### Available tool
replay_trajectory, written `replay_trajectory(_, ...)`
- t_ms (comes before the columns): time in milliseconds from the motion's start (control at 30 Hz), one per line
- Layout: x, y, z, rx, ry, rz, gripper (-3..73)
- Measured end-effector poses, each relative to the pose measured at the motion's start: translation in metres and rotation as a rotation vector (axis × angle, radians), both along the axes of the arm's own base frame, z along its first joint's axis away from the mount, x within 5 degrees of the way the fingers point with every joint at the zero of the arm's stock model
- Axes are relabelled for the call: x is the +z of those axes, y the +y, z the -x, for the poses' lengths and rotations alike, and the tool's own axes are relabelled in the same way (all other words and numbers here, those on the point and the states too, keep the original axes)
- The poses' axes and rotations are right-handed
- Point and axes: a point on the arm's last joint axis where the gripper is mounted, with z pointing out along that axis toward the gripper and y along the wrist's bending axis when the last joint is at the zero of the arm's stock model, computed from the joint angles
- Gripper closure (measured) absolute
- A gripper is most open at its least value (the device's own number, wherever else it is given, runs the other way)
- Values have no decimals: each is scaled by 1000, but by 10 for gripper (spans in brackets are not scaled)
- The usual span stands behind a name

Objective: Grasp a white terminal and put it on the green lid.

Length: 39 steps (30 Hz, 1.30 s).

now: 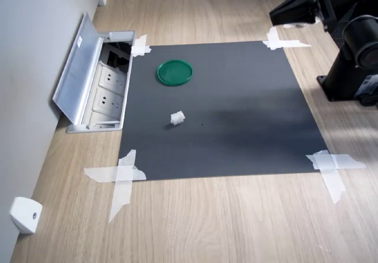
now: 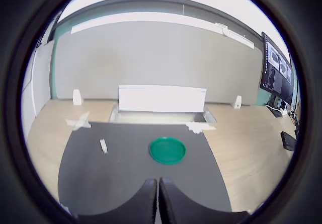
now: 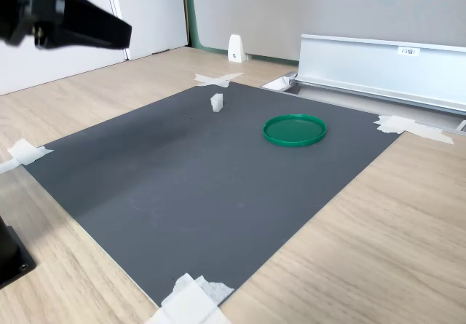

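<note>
Terminal (image 1: 178, 118) toward one mat (image 1: 248, 127) corner, apart from lid (image 1: 175, 72) toward mat's wall-side edge. Likely light, rigid, easily knocked; best pinched across flat sides, not notch. Gripper (image 2: 158, 200) seen closed, empty, in wrist view. Exterior views alone reveal terminal's blocky shape; floor socket box (image 1: 100, 85) interior visible only in first exterior view.
</note>
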Motion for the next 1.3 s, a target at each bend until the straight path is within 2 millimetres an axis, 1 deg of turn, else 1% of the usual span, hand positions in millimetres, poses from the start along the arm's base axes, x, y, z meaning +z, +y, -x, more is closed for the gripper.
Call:
replay_trajectory(133, 21, -1, -7, 0, 64, 12, 703)
replay_trajectory(200, 27, -2, -12, 12, 94, 41, 703)
replay_trajectory(300, 33, -2, -19, 54, 164, 106, 703)
replay_trajectory(400, 31, 0, -31, 111, 261, 119, 703)
replay_trajectory(500, 24, 3, -52, 182, 374, 96, 703)
replay_trajectory(667, 12, 6, -94, 330, 579, 94, 703)
replay_trajectory(767, 7, 6, -122, 393, 667, 82, 697)
replay_trajectory(833, 5, 5, -144, 422, 719, 80, 677)
replay_trajectory(900, 1, 3, -165, 448, 774, 73, 638)
replay_trajectory(1000, 0, 1, -197, 476, 832, 65, 535)
replay_trajectory(1100, 3, -1, -223, 485, 839, 60, 375)
replay_trajectory(1200, 5, 0, -242, 496, 836, 76, 213)
replay_trajectory(1233, 6, 3, -248, 504, 838, 92, 168)
replay_trajectory(1300, 4, 12, -256, 521, 856, 124, 104)
